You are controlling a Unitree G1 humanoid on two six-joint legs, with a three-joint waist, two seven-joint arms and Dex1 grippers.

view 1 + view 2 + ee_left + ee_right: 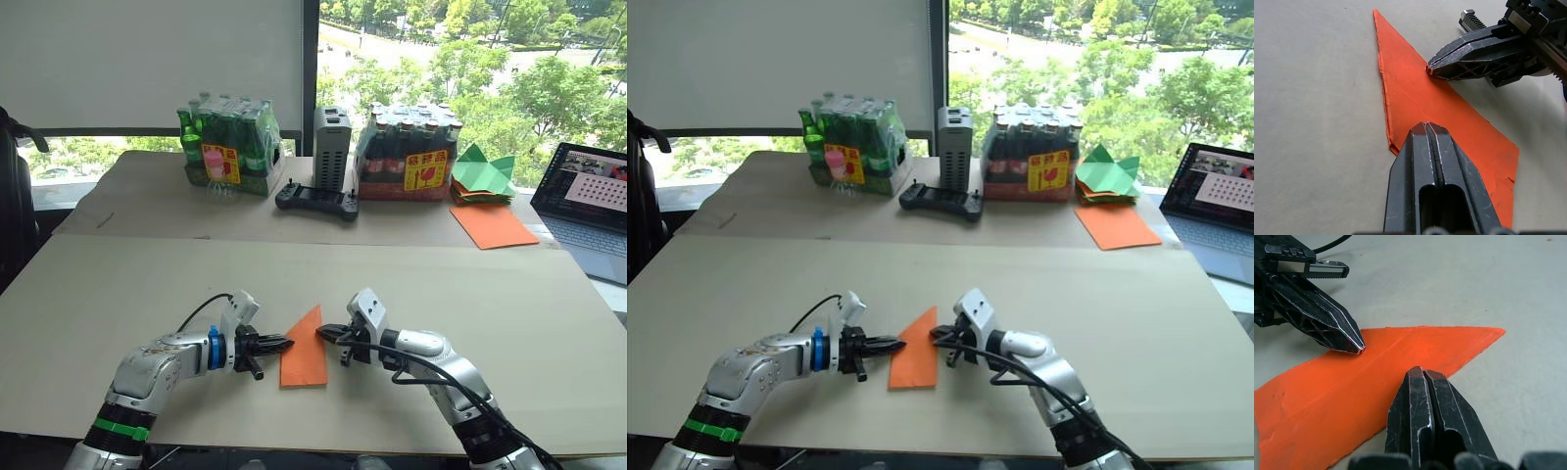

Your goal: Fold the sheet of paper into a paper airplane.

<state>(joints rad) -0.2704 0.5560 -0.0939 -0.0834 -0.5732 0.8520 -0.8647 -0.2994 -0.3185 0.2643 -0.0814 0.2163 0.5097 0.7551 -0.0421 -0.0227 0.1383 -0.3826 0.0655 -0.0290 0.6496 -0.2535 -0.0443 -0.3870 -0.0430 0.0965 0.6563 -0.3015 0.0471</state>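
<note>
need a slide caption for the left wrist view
Both closed hands, left and right, press their tips on opposite edges of the flat, bright orange, pointed folded paper wedge.

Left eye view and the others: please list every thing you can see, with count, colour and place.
sheet of paper: 1, bright orange, folded to a pointed wedge, flat on the near table between both grippers
table: 1, beige, near
green bottles: 1 wrapped pack, far table, left
dark bottles: 1 wrapped pack, red label, far table, right
grey box: 1, upright between the packs
black controller: 1, in front of the box
green paper shapes: a few, beside the dark bottles
larger orange sheet: 1, in front of them
laptop: 1, open, far right
left gripper: black, shut, at the paper's left edge
right gripper: black, shut, at its right edge
</note>
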